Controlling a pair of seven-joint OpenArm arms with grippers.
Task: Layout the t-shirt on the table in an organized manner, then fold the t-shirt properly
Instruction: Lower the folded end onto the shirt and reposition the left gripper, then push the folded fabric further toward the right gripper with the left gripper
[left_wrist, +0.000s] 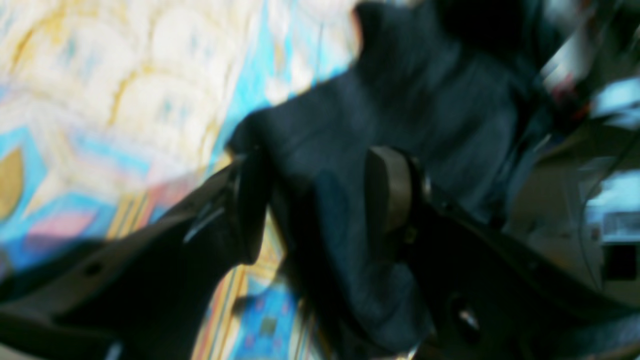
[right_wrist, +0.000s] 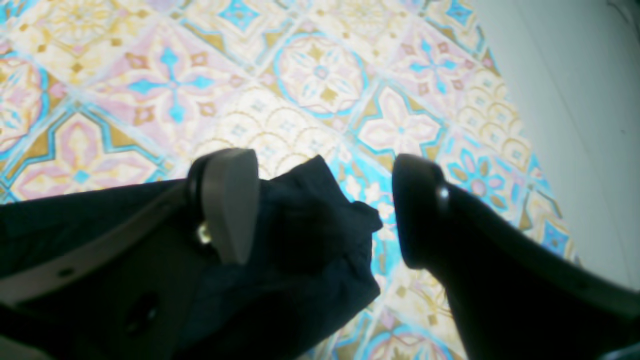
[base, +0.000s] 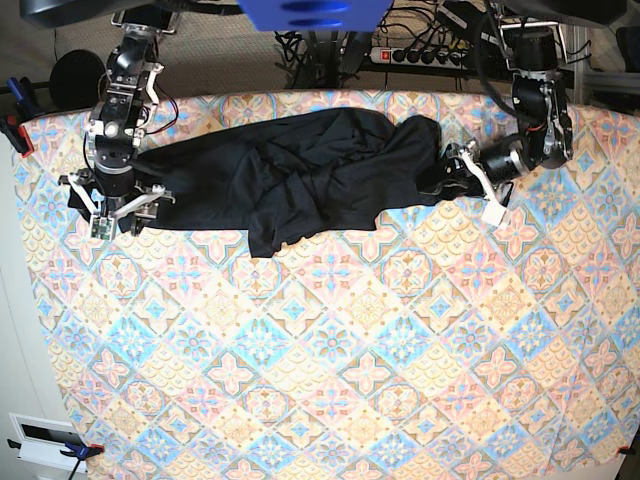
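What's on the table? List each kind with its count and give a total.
Shirt: 1
Total: 1 thing on the table

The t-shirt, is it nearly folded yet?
Not yet. Done: the t-shirt lies stretched across the far side of the table. In hand: the left tool has cloth between its fingers, while the right tool stands open over the other end. Left: smoothing the bunched, wrinkled middle, then all the folding.
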